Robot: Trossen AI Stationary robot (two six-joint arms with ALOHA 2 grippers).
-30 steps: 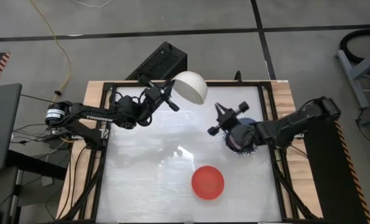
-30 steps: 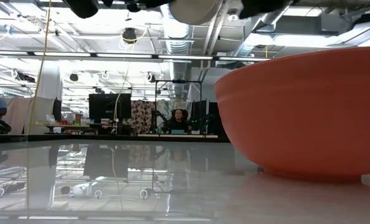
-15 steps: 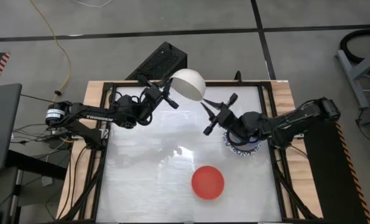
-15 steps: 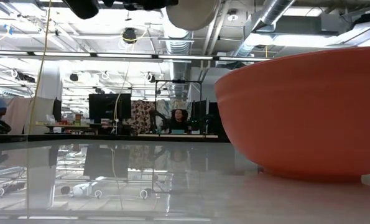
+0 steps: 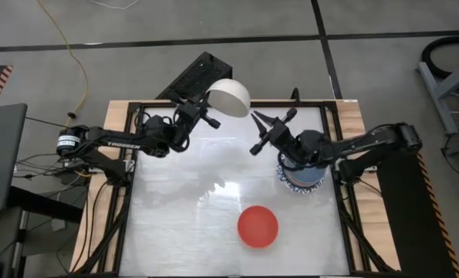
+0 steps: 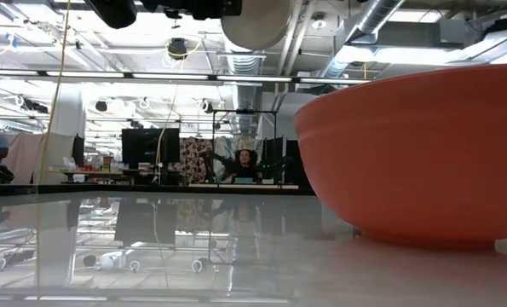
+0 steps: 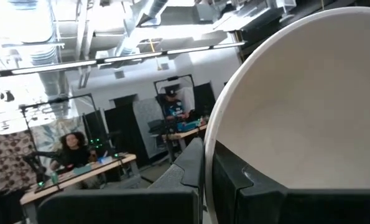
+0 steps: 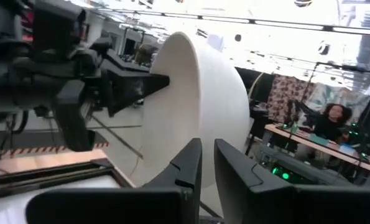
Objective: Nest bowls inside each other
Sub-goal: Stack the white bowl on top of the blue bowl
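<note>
**Cream bowl held aloft between two tools**

The left tool [image 5: 204, 118] is pressed together on the rim of the cream bowl [image 5: 228, 98], holding it tipped on edge above the far part of the counter [image 5: 183, 208]. In the left wrist view its dark fingers [image 7: 191, 171] pinch the bowl's thin wall, with the pale inside facing the camera.

The right tool [image 5: 266, 133] hangs just beside that bowl, on the side away from the left tool, its fingers [image 8: 183, 167] slightly spread and pointing at the bowl's outer wall without touching it.

Behind the right tool, under its arm, sits a blue-patterned bowl [image 5: 299, 177]. The red bowl [image 5: 258, 226] rests well apart from both tools, on the near part of the counter.
</note>
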